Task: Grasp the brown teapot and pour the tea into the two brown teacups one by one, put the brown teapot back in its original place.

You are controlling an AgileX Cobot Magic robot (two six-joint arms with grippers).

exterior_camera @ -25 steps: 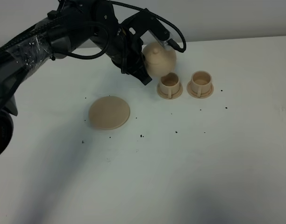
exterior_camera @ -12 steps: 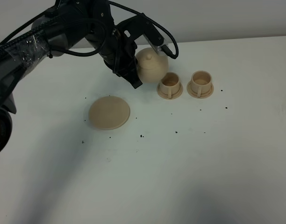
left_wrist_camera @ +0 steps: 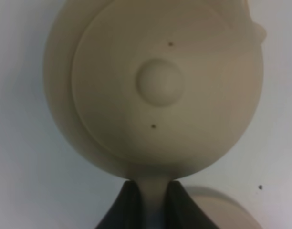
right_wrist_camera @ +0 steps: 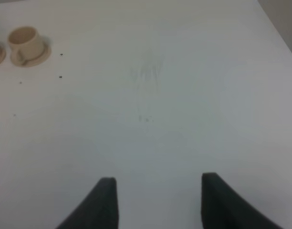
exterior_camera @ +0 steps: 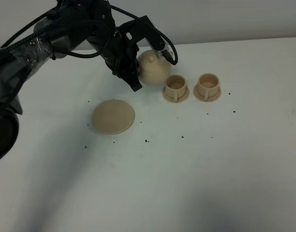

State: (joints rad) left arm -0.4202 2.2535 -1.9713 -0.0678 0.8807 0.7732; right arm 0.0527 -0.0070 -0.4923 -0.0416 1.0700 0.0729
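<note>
A plain white table [exterior_camera: 225, 159] fills the high view, matt and dotted with small dark specks [exterior_camera: 146, 141]. Behind it runs a pale grey wall [exterior_camera: 235, 19]. The black left arm [exterior_camera: 51, 38], wrapped in clear film, reaches in over the surface.

The left pincer [left_wrist_camera: 153, 210] is pressed together on the loop handle [left_wrist_camera: 153, 193] of the brown teapot [exterior_camera: 154, 71], with its dark fingers [left_wrist_camera: 129, 210] tight against the handle on either side. The teapot sits straight out ahead of the fingertips. Whether its base rests on the table or hangs just above it cannot be told. Its knob [left_wrist_camera: 160, 82] faces up at the wrist camera, so the pot stands upright or close to it. Its spout is not in line with the handle. A small bump [left_wrist_camera: 258, 32] on the right of the rim looks like the spout, pointing off to the right.

The two brown teacups stand beyond the teapot from this pincer, each on its own small saucer. The nearer teacup [exterior_camera: 176, 84] is just beside the pot and the farther teacup [exterior_camera: 207, 83] stands past it. The flat round saucer [exterior_camera: 113, 116] lies back on the pincer's own side, apart from the teapot.

The right pincer [right_wrist_camera: 158, 191] hangs spread wide over bare table, well apart from the pot, with the farther teacup far ahead of it and off to one side.
</note>
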